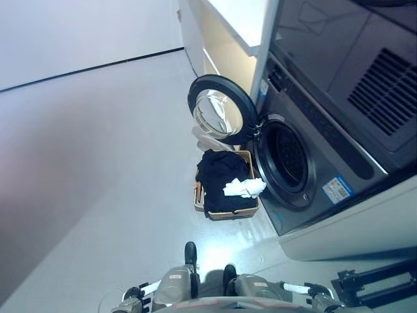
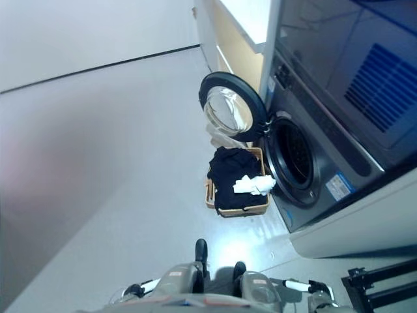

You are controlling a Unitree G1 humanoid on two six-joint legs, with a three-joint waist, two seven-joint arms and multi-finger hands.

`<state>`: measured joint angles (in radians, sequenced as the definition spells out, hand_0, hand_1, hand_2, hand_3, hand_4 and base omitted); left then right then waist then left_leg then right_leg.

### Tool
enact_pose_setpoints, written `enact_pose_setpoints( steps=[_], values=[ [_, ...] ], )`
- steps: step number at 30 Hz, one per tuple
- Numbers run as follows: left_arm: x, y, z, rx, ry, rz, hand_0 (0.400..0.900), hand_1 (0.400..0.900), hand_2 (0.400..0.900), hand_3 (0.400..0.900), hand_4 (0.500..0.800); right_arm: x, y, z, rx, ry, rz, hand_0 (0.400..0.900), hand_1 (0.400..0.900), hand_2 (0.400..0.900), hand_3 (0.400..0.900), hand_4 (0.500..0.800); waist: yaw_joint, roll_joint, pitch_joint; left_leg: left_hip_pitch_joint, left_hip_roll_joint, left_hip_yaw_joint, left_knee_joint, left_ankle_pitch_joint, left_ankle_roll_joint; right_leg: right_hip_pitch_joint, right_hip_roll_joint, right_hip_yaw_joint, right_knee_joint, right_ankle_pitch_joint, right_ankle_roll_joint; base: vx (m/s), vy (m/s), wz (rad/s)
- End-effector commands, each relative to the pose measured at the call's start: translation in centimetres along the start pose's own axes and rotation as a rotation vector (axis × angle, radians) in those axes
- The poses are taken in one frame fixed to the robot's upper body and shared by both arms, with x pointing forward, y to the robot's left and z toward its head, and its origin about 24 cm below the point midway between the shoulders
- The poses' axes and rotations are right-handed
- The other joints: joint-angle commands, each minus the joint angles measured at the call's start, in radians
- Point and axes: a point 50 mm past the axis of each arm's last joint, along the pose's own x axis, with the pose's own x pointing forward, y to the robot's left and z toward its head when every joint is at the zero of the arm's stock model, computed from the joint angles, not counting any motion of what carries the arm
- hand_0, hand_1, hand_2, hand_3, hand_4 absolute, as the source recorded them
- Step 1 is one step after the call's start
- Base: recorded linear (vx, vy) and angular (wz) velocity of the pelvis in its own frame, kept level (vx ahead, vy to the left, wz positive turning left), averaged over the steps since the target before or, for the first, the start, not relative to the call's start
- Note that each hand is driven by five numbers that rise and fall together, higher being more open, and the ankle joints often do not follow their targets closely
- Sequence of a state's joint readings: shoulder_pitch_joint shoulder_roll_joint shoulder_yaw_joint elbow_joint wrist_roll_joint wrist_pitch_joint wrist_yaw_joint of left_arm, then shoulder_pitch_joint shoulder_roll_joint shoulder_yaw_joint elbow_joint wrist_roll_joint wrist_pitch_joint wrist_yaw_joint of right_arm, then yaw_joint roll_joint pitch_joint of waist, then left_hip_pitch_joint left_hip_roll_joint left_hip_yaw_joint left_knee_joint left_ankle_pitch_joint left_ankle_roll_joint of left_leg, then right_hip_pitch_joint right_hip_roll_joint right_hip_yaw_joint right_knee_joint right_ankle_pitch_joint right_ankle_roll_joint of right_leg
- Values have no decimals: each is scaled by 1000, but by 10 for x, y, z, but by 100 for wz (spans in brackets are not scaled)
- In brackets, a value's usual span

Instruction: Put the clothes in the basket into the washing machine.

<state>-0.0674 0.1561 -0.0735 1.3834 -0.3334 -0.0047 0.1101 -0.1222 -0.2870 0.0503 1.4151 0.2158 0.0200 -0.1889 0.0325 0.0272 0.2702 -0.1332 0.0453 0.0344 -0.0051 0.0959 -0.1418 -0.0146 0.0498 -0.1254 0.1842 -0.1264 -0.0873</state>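
Observation:
A wicker basket [image 1: 199, 195] stands on the floor just left of the washing machine [image 1: 326, 140]. It holds a heap of black clothes [image 1: 220, 176] with a white cloth [image 1: 244, 188] lying on top at the side nearest the machine. The machine's round door [image 1: 218, 109] is swung open to the left, beyond the basket. Its dark drum opening [image 1: 285, 160] faces the basket. The same scene shows in the right eye view, with the basket [image 2: 212, 192] and the drum opening [image 2: 296, 156]. Both hands show in both views.
A pale cabinet [image 1: 225, 39] stands beyond the machine. A white panel [image 1: 365, 228] adjoins the machine's near side. A black stand [image 1: 371, 283] sits at the lower right. A piece of pale cloth [image 1: 205, 138] lies behind the basket under the door. Open floor [image 1: 98, 163] lies to the left.

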Motion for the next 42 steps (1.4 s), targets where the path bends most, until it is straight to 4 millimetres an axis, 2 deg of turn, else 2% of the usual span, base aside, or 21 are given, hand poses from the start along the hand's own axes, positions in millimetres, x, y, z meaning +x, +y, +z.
enact_pose_setpoints(
  steps=[1, 5, 7, 8, 9, 11, 13, 14, 15, 17, 19, 20, 21, 23, 26, 29, 32, 33, 35, 38, 42],
  values=[
    [-3, 18, -35, -19, 85, 58, 900, 900, 900, 900, 800, 1, -15, -11, -19, 0, -48, 900, 900, 900, 900, 800, 7, -24, -92, -107, -65, 10, 50, 16, 92, 271, -57, 36, -107, -137, 122, 589, 259, -41],
    [-2, 23, -28, 1, 59, 64, 900, 900, 900, 900, 800, -1, -4, -15, -21, -2, -19, 900, 900, 900, 900, 800, 13, -66, -129, -112, -91, 29, 94, -13, 127, 233, -97, 34, -42, -118, 154, 508, 329, -13],
    [0, 28, -6, 34, 0, 67, 900, 900, 900, 900, 800, -1, 2, -2, 9, -44, 1, 900, 900, 900, 900, 800, 16, -94, -113, -81, -116, 37, 102, -79, 174, 94, -140, 50, 255, 31, 195, 283, 319, -14],
    [0, 28, -6, 33, 0, 67, 900, 900, 900, 900, 800, -1, 2, -2, 9, -44, 1, 900, 900, 900, 900, 800, 16, -94, -116, -85, -115, 37, 102, -78, 174, 89, -139, 50, 257, 31, 195, 214, 341, -17],
    [1, 31, 7, 41, -35, 79, 900, 900, 900, 900, 800, -1, 6, 8, 48, -75, 12, 900, 900, 900, 900, 800, 1, -94, -83, -37, -130, 41, 104, -112, 201, 18, -167, 45, 395, 134, 191, 150, 225, -10],
    [1, 33, 13, 36, -50, 85, 900, 900, 900, 900, 800, -2, 10, 13, 64, -92, 20, 900, 900, 900, 900, 800, -6, -93, -66, -10, -132, 44, 104, -127, 211, -7, -179, 38, 441, 158, 181, 239, 277, -6],
    [1, 35, 22, 33, -70, 91, 900, 900, 900, 900, 800, -3, 13, 16, 94, -100, 30, 900, 900, 900, 900, 800, -16, -73, -41, 51, -127, 30, 84, -145, 226, -98, -160, 42, 494, 113, 157, 250, 221, 3],
    [1, 35, 22, 33, -70, 91, 900, 900, 900, 900, 800, -3, 13, 16, 94, -100, 30, 900, 900, 900, 900, 800, -15, -74, -40, 53, -127, 31, 83, -146, 226, -96, -160, 43, 495, 112, 157, 208, 97, 10],
    [1, 33, 28, 41, -85, 89, 900, 900, 900, 900, 800, -3, 13, 18, 130, -103, 24, 900, 900, 900, 900, 800, -24, -63, -32, 82, -119, 24, 68, -149, 221, -139, -127, 41, 418, 51, 150, 208, 56, 11],
    [1, 32, 33, 55, -98, 89, 900, 900, 900, 900, 800, -3, 13, 21, 142, -118, 24, 900, 900, 900, 900, 800, -26, -56, -22, 112, -106, 18, 47, -156, 207, -162, -98, 32, 268, 4, 151, 247, 13, 16],
    [1, 30, 35, 71, -105, 89, 900, 900, 900, 900, 800, -4, 15, 25, 140, -133, 29, 900, 900, 900, 900, 800, -30, -61, -21, 136, -106, 11, 30, -163, 197, -151, -69, 62, 54, 41, 172, 200, -54, 16],
    [1, 30, 35, 71, -105, 89, 900, 900, 900, 900, 800, -4, 15, 25, 140, -133, 29, 900, 900, 900, 900, 800, -30, -61, -22, 136, -105, 12, 30, -162, 197, -150, -68, 62, 49, 44, 172, 303, -118, 31],
    [1, 29, 38, 83, -112, 89, 900, 900, 900, 900, 800, -5, 16, 29, 131, -161, 32, 900, 900, 900, 900, 800, -34, -72, -32, 156, -113, -3, 7, -167, 187, -159, -56, 128, -113, 114, 198, 304, -132, 33],
    [1, 29, 35, 87, -108, 87, 900, 900, 900, 900, 800, -5, 16, 31, 116, -179, 37, 900, 900, 900, 900, 800, -36, -75, -35, 182, -109, -15, -7, -172, 175, -155, -61, 145, -187, 163, 213, 336, -187, 40],
    [1, 30, 29, 95, -92, 87, 900, 900, 900, 900, 800, -6, 18, 29, 78, -197, 51, 900, 900, 900, 900, 800, -37, -76, -49, 201, -106, -45, -8, -185, 166, -152, -68, 140, -157, 151, 209, 311, -246, 42],
    [1, 24, 23, 31, -91, 65, 900, 900, 900, 900, 800, -7, 12, 46, 41, -269, 45, 900, 900, 900, 900, 800, -48, -56, -54, 204, -87, -51, 80, -235, 140, -153, -64, 108, -94, 136, 180, 353, -320, 54],
    [1, 13, 23, 30, -96, 43, 900, 900, 900, 900, 800, -11, 8, 69, -6, -367, 34, 900, 900, 900, 900, 800, -49, -49, -13, 86, -82, -16, 312, -218, 108, -123, -82, 64, -84, 106, 156, 165, -262, 63],
    [0, 10, 26, 30, -107, 41, 900, 900, 900, 900, 800, -13, 8, 76, -18, -391, 28, 900, 900, 900, 900, 800, -49, -49, -1, 48, -75, 2, 322, -210, 105, -120, -89, 48, -84, 97, 151, 43, -218, 63],
    [0, 5, 26, 44, -111, 29, 900, 900, 900, 900, 800, -16, 6, 91, -35, -446, 18, 900, 900, 900, 900, 800, -49, -40, 10, 9, -65, 31, 209, -181, 109, -105, -96, 22, -105, 88, 150, 77, -145, 40],
    [0, 2, 29, 58, -127, 35, 900, 900, 900, 900, 800, -22, 7, 109, -70, -522, 17, 900, 900, 900, 900, 800, -43, -23, 21, -16, -51, 15, 92, -99, 102, -119, -85, 8, -92, 80, 150, 75, -50, 0],
    [0, 6, 38, 90, -158, 42, 900, 900, 900, 900, 800, -36, 20, 143, -222, -656, 41, 900, 900, 900, 900, 800, -40, -14, 32, -15, -53, 15, 46, -89, 111, -178, -74, 11, -58, 74, 145, 58, 9, -5]
  ],
)
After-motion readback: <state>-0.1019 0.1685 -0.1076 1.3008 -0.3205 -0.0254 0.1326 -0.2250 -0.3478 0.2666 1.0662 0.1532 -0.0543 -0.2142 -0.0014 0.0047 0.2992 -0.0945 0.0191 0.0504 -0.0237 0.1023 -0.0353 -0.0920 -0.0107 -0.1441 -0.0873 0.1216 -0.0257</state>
